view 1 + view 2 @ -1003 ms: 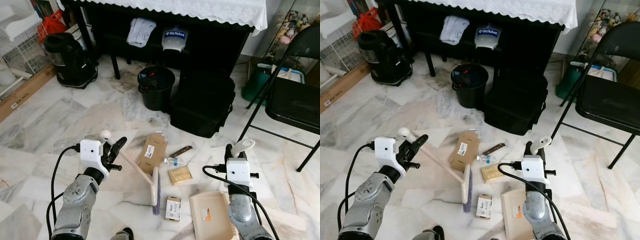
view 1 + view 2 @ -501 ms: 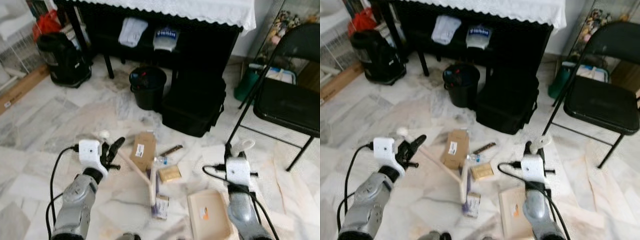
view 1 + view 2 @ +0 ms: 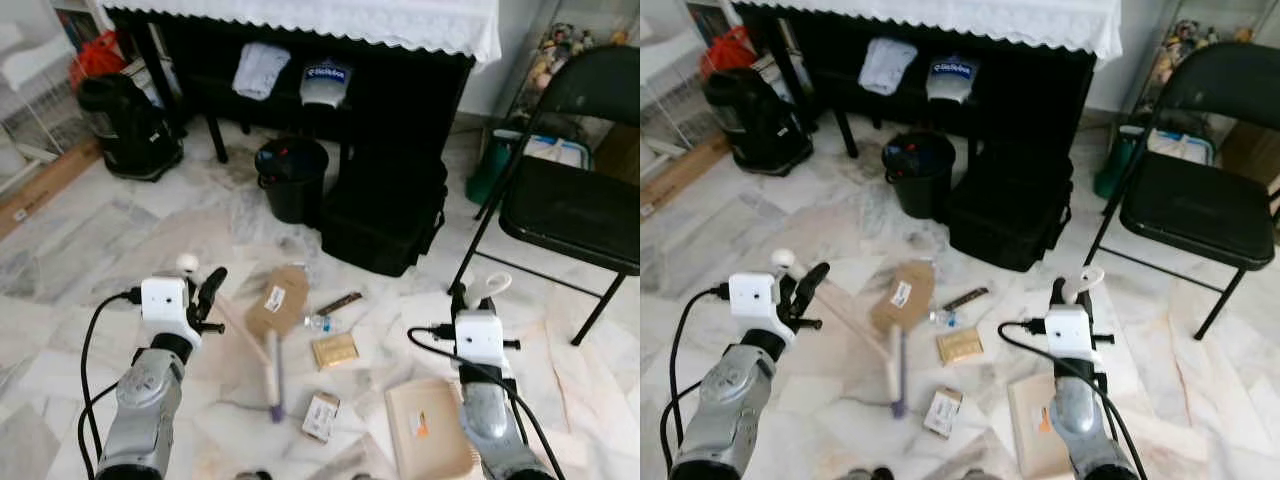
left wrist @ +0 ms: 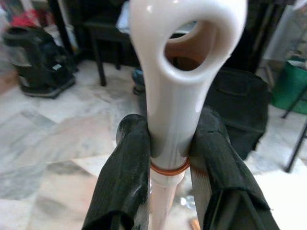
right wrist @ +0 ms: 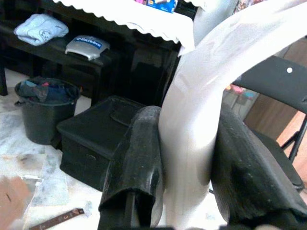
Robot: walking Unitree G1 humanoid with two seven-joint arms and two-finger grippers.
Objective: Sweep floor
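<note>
1. Left gripper (image 4: 168, 143) is clamping its jaws on the white brush handle (image 4: 184, 72) near its looped end, so the brush head (image 3: 272, 375) is reaching down to the marble floor (image 3: 90, 250) among the litter.
2. Right gripper (image 5: 187, 158) is gripping the dustpan handle (image 5: 211, 96), jaws tight on it, holding the beige dustpan (image 3: 428, 440) low, likely to catch debris.
3. Litter is lying between them: cardboard box (image 3: 274, 299), small bottle (image 3: 320, 323), gold packet (image 3: 334, 351), small carton (image 3: 320, 416).

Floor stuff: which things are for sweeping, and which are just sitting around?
For sweeping:
- brush, held by left gripper
- dustpan, held by right gripper
- litter: cardboard piece, small box, plastic bottle

Sitting around:
- black bucket
- black case
- folding chair
- vacuum cleaner
</note>
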